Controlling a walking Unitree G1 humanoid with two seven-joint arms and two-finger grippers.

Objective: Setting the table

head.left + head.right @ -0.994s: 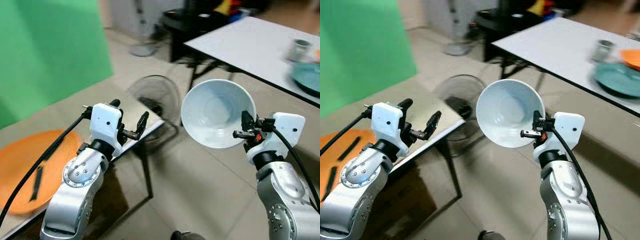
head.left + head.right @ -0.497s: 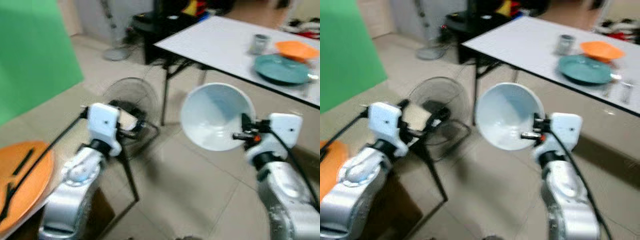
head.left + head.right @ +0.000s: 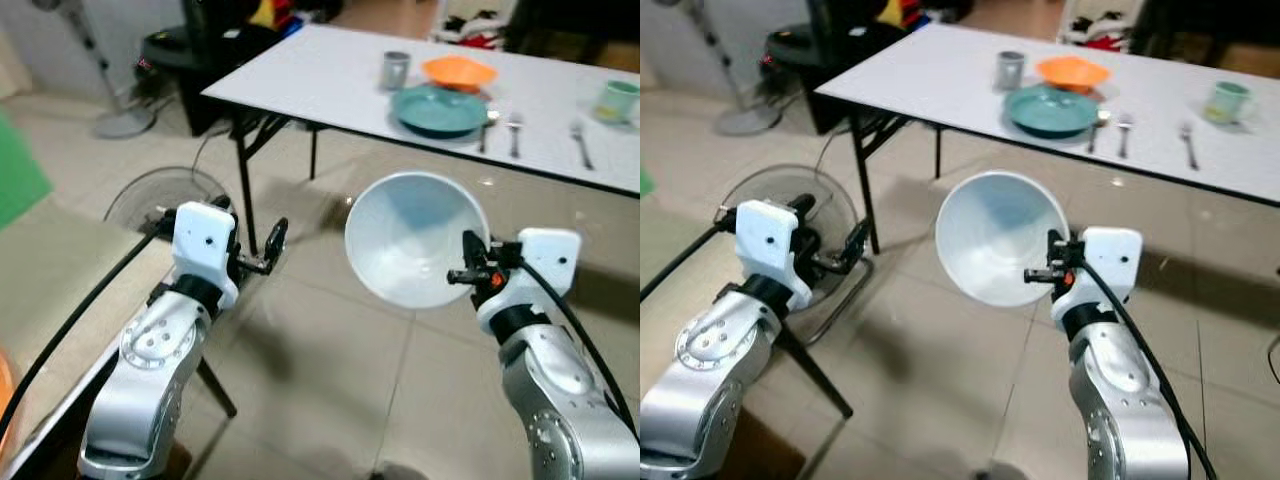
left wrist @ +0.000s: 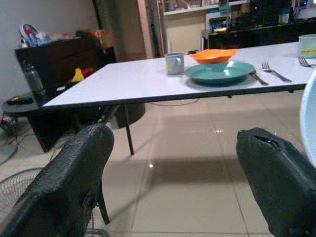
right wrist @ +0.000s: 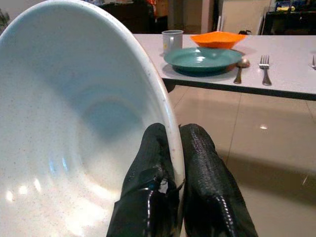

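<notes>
No legible txt, labels or nos. anywhere.

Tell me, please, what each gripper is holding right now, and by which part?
The right gripper pinches the white bowl by its rim; the left gripper is open and holds nothing.

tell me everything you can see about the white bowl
The white bowl is wide, deep and round, glossy like glazed ceramic with faint speckles, and empty. It is held in the air, tipped on its side with the opening facing the camera. The right hand pinches its rim between two black fingers, over the tiled floor, short of the table.
</notes>
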